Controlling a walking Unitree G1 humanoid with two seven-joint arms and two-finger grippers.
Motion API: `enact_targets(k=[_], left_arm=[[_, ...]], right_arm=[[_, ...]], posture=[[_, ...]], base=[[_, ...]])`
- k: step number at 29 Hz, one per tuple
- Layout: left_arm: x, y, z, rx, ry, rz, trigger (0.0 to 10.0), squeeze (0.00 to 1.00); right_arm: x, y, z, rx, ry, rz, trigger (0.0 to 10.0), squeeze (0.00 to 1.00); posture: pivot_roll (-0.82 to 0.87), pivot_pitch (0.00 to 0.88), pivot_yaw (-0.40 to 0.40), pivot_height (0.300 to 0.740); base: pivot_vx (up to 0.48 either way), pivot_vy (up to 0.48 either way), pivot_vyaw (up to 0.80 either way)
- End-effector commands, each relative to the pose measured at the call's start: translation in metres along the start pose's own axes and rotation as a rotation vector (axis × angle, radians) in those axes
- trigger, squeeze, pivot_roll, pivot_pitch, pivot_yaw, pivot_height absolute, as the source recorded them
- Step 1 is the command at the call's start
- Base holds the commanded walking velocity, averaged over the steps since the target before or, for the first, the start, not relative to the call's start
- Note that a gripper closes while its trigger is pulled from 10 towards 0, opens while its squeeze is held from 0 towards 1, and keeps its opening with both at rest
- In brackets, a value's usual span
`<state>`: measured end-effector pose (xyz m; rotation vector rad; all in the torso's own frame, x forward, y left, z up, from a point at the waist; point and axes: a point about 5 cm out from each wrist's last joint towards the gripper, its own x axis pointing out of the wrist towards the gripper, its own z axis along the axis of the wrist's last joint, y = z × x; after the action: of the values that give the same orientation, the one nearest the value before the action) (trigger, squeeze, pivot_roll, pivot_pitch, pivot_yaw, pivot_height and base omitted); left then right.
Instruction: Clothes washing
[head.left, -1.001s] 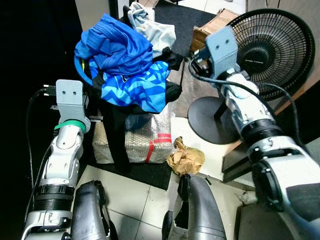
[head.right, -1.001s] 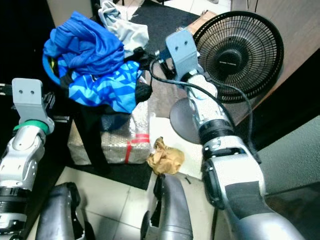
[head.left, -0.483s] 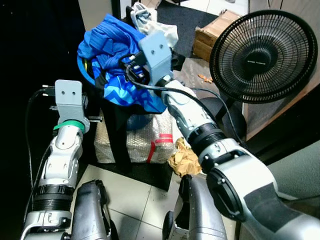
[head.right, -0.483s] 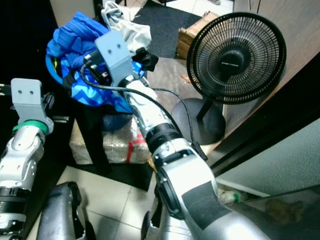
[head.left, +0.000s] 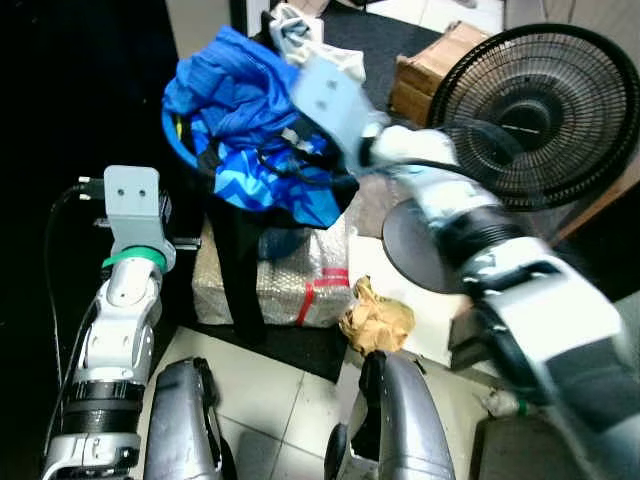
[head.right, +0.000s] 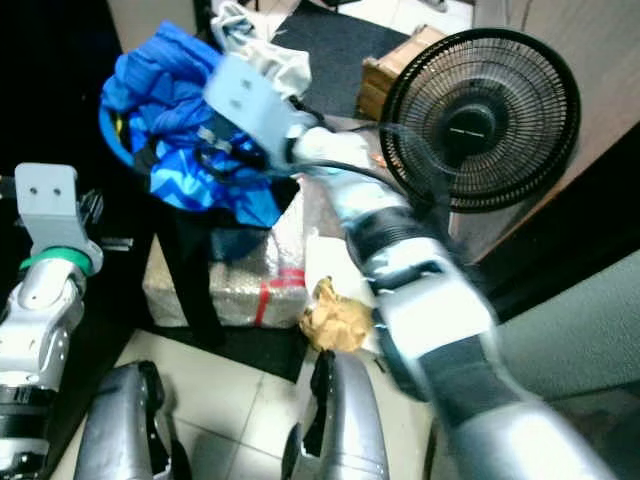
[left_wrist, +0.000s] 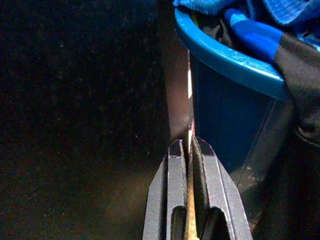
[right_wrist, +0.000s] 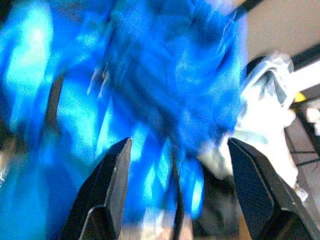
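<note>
I see thin, slightly shiny synthetic cloth in the blue clothes (head.left: 245, 110) heaped in the basin (left_wrist: 227, 57), whose rim looks like smooth, glossy blue plastic. A pale grey-white garment (head.left: 305, 40) on top reads as softer, matt fabric, and a black cloth (head.left: 235, 255) hanging down is dull. The parcel (head.left: 285, 285) under the basin is wrapped in crinkly, reflective bubble wrap with red tape. Beside it lies rough, crumpled brown paper (head.left: 375, 318). The fan (head.left: 535, 105) has a matt black grille and base. The carton (head.left: 430, 75) behind is plain brown cardboard. The floor tiles (head.left: 270, 410) look smooth and pale. My left gripper (left_wrist: 189, 145) shows matt black fingers pressed together; the arm casings are brushed silver.
</note>
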<state>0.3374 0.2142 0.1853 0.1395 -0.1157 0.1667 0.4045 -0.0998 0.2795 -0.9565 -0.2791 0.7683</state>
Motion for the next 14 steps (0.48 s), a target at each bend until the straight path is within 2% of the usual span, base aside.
enact_targets(k=[1,2,3,4,5,6,7,8,10,12,13,14], left_arm=[[-0.002,-0.003,-0.008,0.006,0.028,-0.006,10.0,0.0],[-0.001,-0.004,-0.008,0.005,0.029,-0.012,10.0,0.0],[-0.001,-0.004,-0.008,0.005,0.029,-0.012,10.0,0.0],[0.0,-0.005,-0.008,0.005,0.029,-0.021,10.0,0.0],[0.001,-0.006,-0.007,0.006,0.029,-0.029,10.0,0.0],[0.002,-0.006,-0.006,0.007,0.027,-0.035,10.0,0.0],[0.003,-0.006,-0.006,0.007,0.026,-0.038,10.0,0.0],[0.003,-0.006,-0.006,0.007,0.026,-0.038,10.0,0.0],[0.006,-0.006,0.0,0.013,0.011,-0.049,10.0,0.0],[0.01,-0.005,0.009,0.012,-0.015,-0.052,10.0,0.0],[0.011,-0.005,0.013,0.01,-0.027,-0.051,10.0,0.0],[0.011,-0.005,0.013,0.01,-0.027,-0.051,10.0,0.0]], right_arm=[[-0.004,0.012,-0.011,-0.033,0.033,0.073,10.0,0.0],[-0.023,0.019,-0.031,-0.001,0.062,0.104,10.0,0.0],[-0.023,0.019,-0.031,-0.001,0.062,0.104,10.0,0.0],[-0.045,0.029,-0.05,0.077,0.072,0.128,10.0,0.0],[-0.062,0.033,-0.059,0.173,0.044,0.065,10.0,0.0],[-0.075,0.03,-0.063,0.268,0.013,-0.035,10.0,0.0],[-0.081,0.026,-0.064,0.326,-0.008,-0.109,10.0,0.0],[-0.081,0.026,-0.064,0.326,-0.008,-0.109,10.0,0.0],[-0.083,-0.001,-0.055,0.481,-0.105,-0.458,10.0,0.0],[-0.082,-0.017,-0.044,0.617,-0.209,-0.693,10.0,0.0],[-0.08,-0.02,-0.04,0.664,-0.253,-0.753,10.0,0.0],[-0.08,-0.02,-0.04,0.664,-0.253,-0.753,10.0,0.0]], posture=[[0.12,0.198,-0.104,0.5],[0.1,0.191,-0.094,0.5],[0.1,0.191,-0.094,0.5],[0.1,0.188,-0.085,0.5],[0.09,0.18,-0.069,0.5],[0.09,0.18,-0.069,0.5],[0.09,0.18,-0.069,0.5],[0.09,0.18,-0.069,0.5],[0.08,0.158,-0.044,0.5],[0.09,0.145,-0.036,0.5],[0.09,0.145,-0.036,0.5],[0.09,0.145,-0.036,0.5]], base=[[0.0,0.0,0.0],[0.0,0.0,0.0],[0.0,0.0,0.0],[0.0,0.0,0.0],[0.0,0.0,0.0],[0.0,0.0,0.0],[0.0,0.0,0.0],[0.0,0.0,0.0],[0.0,0.0,0.0],[0.0,0.0,0.0],[0.0,0.0,0.0],[0.0,0.0,0.0]])
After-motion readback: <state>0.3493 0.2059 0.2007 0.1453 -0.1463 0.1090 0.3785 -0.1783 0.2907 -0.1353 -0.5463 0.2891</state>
